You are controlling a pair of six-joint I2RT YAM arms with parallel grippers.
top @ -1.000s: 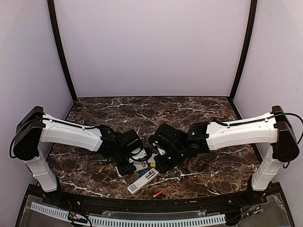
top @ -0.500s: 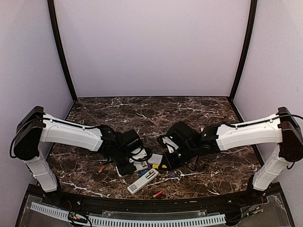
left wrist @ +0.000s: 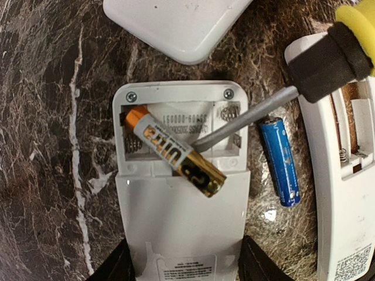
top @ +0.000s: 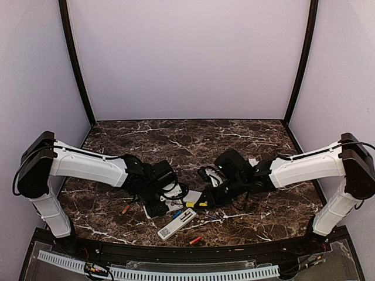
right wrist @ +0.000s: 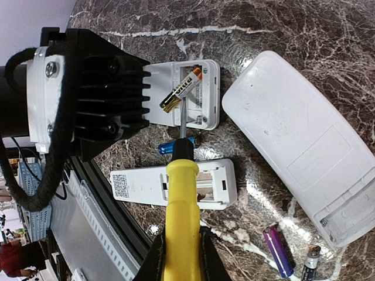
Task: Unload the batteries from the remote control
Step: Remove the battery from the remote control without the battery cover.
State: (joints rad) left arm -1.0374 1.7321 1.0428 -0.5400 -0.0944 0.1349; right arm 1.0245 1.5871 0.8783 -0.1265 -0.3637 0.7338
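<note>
Leverage is what this moment turns on. One orange-and-gold battery lies slantwise across the open bay of the remote. Its orange end sits down in the far-left corner of the bay, and its gold-and-black end rides up over the bay's near lip, toward the left claw.

That claw is clamped on the remote's body, a finger on each long side, just short of the bay. It is the nearer of the two, yet its job looks to be pinning the housing to the table.

The right claw is closed round the yellow handle of the screwdriver, so it stands a tool's length off. Only the blade reaches the battery — coming in from the right side of the bay and meeting the cell about halfway along, seemingly slipped beneath it. The shaft crosses the battery's long axis at a wide angle, which I judge suits lifting the raised end out over the near lip — not back toward the springs.

A blue battery lies loose on the marble, between the held remote and a second remote whose bay stands open too. The risk I see is the blade skating off the round cell.
</note>
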